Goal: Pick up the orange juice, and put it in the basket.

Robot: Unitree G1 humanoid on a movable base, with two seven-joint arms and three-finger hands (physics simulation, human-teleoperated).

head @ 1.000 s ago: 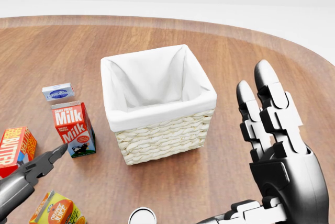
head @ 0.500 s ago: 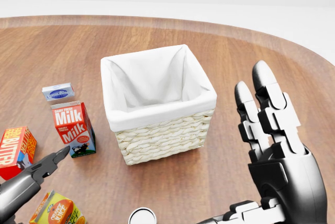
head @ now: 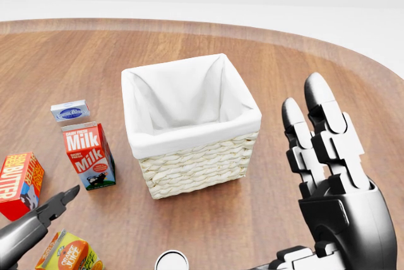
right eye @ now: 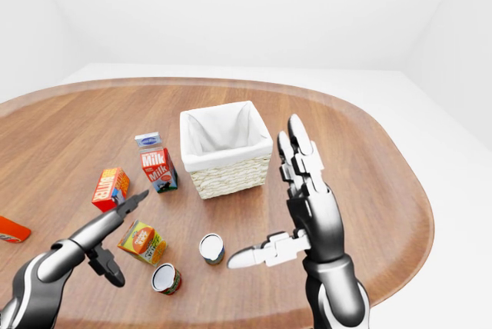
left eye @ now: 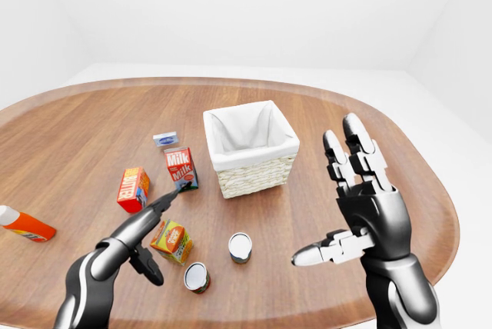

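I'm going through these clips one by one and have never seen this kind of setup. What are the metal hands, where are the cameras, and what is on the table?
These are simulator renders, not real footage. The machine is a humanoid robot steered by a person, and all three pictures come from cameras on its head, looking over its own arms. Its dark left hand reaches in from the left, fingers open, above the small orange juice carton. Its right hand is raised, open and empty. Nothing is held. On the round wooden table stands a woven basket with a white cloth lining, empty. To its left are a red milk carton, a small blue and white box and a red and orange box. Two cans stand nearer the robot, and an orange bottle lies at the far left.
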